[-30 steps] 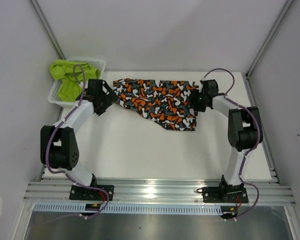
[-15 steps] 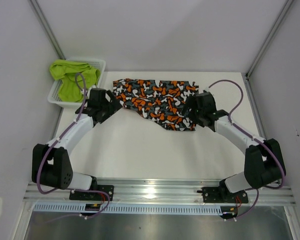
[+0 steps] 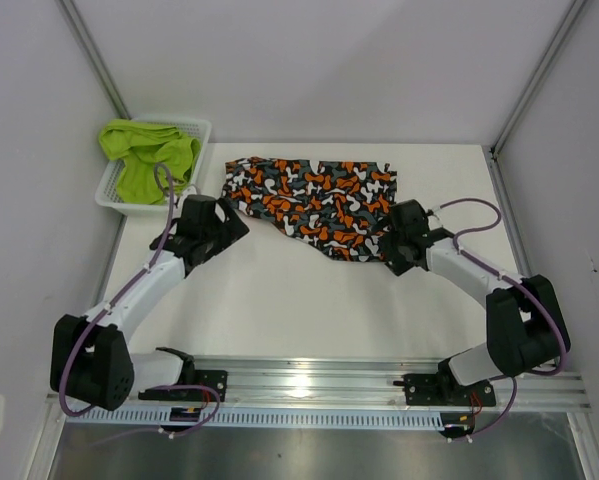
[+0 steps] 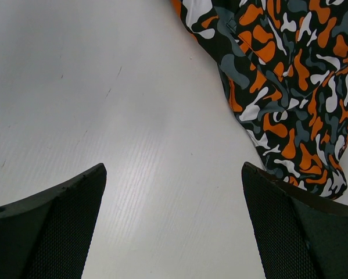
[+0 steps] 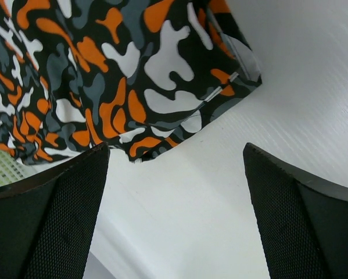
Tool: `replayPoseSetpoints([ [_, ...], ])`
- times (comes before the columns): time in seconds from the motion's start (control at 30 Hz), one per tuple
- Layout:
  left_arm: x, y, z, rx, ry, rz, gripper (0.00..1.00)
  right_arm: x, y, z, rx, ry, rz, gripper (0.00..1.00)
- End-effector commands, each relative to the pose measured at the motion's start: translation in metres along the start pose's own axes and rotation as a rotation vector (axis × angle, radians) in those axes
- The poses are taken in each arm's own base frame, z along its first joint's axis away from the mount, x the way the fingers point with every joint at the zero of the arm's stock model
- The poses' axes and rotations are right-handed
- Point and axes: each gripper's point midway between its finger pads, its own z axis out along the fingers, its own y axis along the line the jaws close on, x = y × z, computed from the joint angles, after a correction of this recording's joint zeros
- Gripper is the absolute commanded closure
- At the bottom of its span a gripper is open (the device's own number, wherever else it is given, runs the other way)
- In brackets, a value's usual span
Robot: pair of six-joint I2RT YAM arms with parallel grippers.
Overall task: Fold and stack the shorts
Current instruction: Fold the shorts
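On top of the white table [image 3: 279,300], toward its 12 o'clock edge, the camouflage shorts [image 3: 314,205] lie spread flat, the lower leg end reaching toward 4 o'clock. At the table's 10 o'clock corner stands a white mesh basket [image 3: 201,130], and the lime green shorts [image 3: 144,160] are bunched inside it, spilling over its rim. The left gripper [image 3: 222,218] sits just beside the camouflage shorts' 9 o'clock end, and the right gripper [image 3: 397,245] sits at their 4 o'clock corner. Neither holds any cloth. In the left wrist view, the left gripper [image 4: 174,174] has its fingers [image 4: 57,226] spread wide over bare table. The camouflage shorts [image 4: 290,87] fill the area from 12 to 3 o'clock, their lowest edge ending just above the finger on the 3 o'clock side. In the right wrist view, the right gripper [image 5: 175,151] is likewise wide apart, with bare table between its fingers [image 5: 46,221]. The camouflage shorts [image 5: 133,75] lie from 10 to 1 o'clock, and a hem corner comes down close to the finger on the 9 o'clock side.
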Motion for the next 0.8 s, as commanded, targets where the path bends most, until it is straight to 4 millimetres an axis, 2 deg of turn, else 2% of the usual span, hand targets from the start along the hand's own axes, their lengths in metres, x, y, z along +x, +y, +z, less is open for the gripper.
replayPoseSetpoints([
  [0.0, -0.006, -0.007, -0.008, 0.028, -0.054, -0.008, 0.01, -0.006, -0.013, 0.008, 0.057, -0.053, 0.140, 0.04],
  [0.27, 0.014, -0.005, -0.008, 0.031, -0.044, 0.013, 0.01, -0.006, -0.033, 0.033, 0.101, -0.053, 0.222, 0.07],
  [0.47, 0.025, 0.003, -0.004, 0.015, -0.029, 0.023, 0.01, -0.010, -0.036, 0.048, 0.133, -0.063, 0.223, 0.10],
  [0.67, 0.024, 0.002, -0.005, 0.022, -0.040, 0.024, 0.01, -0.019, -0.045, 0.063, 0.167, -0.103, 0.255, 0.22],
  [0.7, 0.024, 0.003, -0.005, 0.020, -0.043, 0.024, 0.01, -0.021, -0.044, 0.065, 0.165, -0.108, 0.260, 0.26],
  [0.77, 0.025, 0.004, -0.003, 0.014, -0.040, 0.028, 0.01, -0.022, -0.047, 0.071, 0.174, -0.118, 0.257, 0.40],
])
